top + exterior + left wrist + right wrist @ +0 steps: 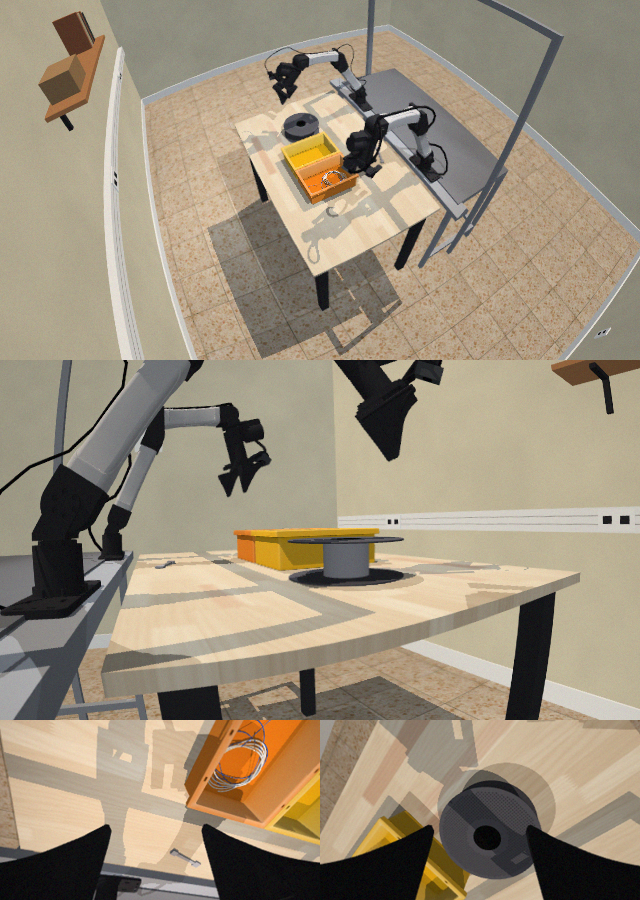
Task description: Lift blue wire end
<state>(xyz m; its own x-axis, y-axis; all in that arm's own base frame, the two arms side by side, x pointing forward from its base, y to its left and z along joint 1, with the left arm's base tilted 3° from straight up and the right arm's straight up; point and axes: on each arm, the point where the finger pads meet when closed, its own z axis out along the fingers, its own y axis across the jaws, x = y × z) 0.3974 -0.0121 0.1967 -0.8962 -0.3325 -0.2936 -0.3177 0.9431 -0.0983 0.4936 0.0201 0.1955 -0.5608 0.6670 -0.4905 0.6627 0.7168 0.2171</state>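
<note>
The blue wire [264,732] lies inside the open orange rectangular crate [332,194] [245,546] [225,814], its thin loops tangled with a coil of white wire [325,176] [263,760]; the left wrist view shows part of the blue running past the coil toward the picture's upper edge. Which stretch of it is a free end, I cannot tell. The crate stands on a pale wooden table [350,245] [200,620] [52,808] [593,752], side by side with an open yellow rectangular bin [327,142] [267,551] [309,800] [441,881]. Next to the yellow bin, on the side away from the orange crate, a dark grey round spool [292,123] [346,560] [458,820] rests flat on its lower flange, its centre hole facing up. The left gripper [361,169] [237,493] [156,826] hangs above the table near the crate, its black fingers spread wide with nothing between them; the gap is clearly broader than the wire, which neither fingertip touches. Below it, a small grey bar with blocky ends [165,564] [186,857] lies on the table near the edge by the arm bases. The right gripper [286,96] [392,459] [479,827] is also spread wide and holds nothing, raised well above the tabletop, and its wrist view looks down on the spool, with the yellow bin partly behind one finger.
</note>
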